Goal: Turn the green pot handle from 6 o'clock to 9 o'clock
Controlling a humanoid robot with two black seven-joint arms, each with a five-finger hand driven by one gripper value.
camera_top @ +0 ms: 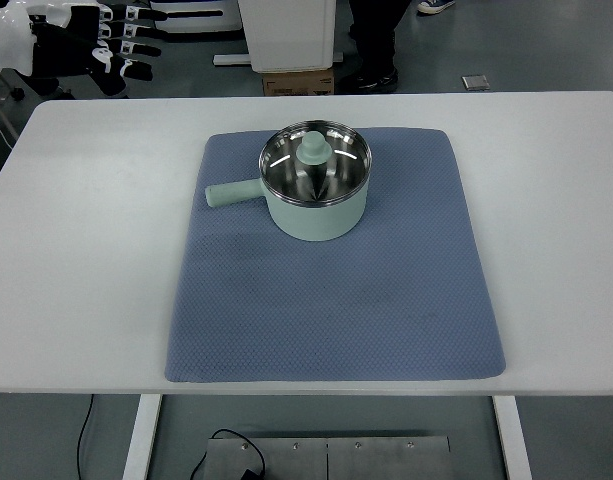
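A pale green pot (316, 215) stands on the far middle of a blue mat (336, 300). Its short handle (233, 192) points to the picture's left, at about 9 o'clock. A green knob (314, 148) sits in the middle of the pot's shiny steel top. My left hand (126, 45), white and black, hovers at the top left corner beyond the table's far edge. It is far from the pot, with its fingers spread and holding nothing. No right arm shows.
The white table (86, 250) carries only the mat and pot. Behind it stand a white cabinet base (286, 35), a cardboard box (298, 82) and a person's dark legs and shoes (374, 60). A cable (221, 445) lies on the floor below the near edge.
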